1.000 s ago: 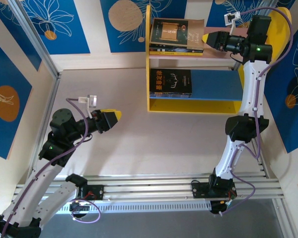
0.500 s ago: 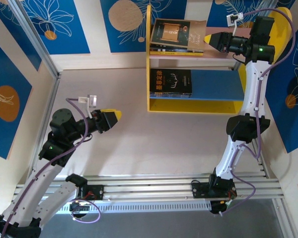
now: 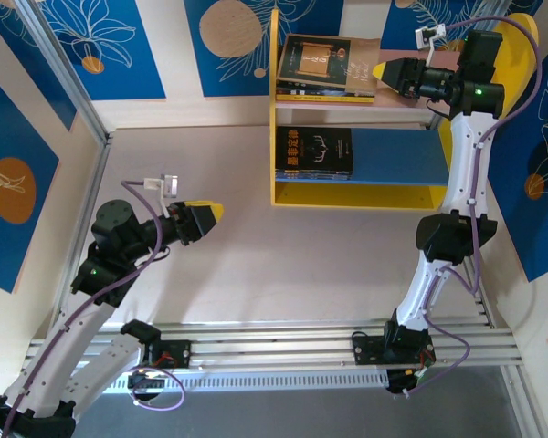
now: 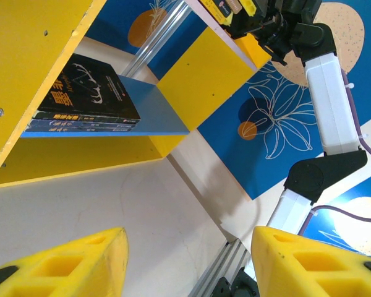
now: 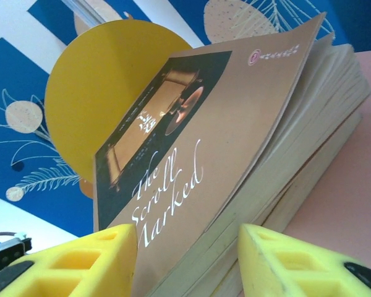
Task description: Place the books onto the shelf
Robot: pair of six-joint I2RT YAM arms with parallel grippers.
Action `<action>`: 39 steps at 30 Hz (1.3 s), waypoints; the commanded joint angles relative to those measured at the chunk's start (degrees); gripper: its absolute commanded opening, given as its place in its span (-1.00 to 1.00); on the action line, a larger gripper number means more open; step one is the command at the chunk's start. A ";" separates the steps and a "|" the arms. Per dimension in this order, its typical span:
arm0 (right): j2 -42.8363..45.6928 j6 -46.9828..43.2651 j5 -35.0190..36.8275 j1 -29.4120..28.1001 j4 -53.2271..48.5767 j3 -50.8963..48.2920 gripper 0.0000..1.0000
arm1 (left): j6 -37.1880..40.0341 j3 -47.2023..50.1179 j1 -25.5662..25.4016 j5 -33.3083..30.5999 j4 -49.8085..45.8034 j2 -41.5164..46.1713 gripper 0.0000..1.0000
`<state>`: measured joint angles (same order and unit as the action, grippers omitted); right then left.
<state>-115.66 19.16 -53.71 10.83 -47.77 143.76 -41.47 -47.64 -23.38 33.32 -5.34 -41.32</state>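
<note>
We see the brown book has a smooth, faintly glossy card cover over matt paper pages, while the shelf is painted wood, matt and smooth. The fingers look like matt yellow plastic with moulded pockets, the arm is glossy white plastic, and the rails are ribbed bare metal.

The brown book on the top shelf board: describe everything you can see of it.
The brown book is a paperback; its tan cover carries a dark picture panel, Chinese characters and white script, "The Scroll Marked". It lies face up atop other books on the pink upper board, cover bowing up off the pages. The open right pincer has its yellow fingers either side of the near edge.
</note>
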 commanded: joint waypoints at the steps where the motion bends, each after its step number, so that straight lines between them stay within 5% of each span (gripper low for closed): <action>1: 2.44 -0.34 3.85 -0.44 -3.13 -0.94 -0.06 | 0.41 -0.94 -0.09 -0.06 1.48 0.44 0.11; 17: -0.21 -3.55 10.46 -3.18 -7.98 3.20 0.00 | 0.69 -1.75 -0.14 -0.04 0.98 0.18 0.11; 26: -0.72 -3.74 10.83 -3.10 -8.48 3.97 -0.38 | 0.82 -2.00 -0.09 -0.10 0.64 0.28 0.11; 39: -1.69 -3.69 5.15 -0.73 -7.21 4.35 -0.43 | 0.27 -1.85 -0.10 -0.10 1.34 -0.16 0.11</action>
<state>-115.55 16.12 -44.88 9.54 -52.73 146.80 -41.47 -47.64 -23.38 33.32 -5.37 -41.43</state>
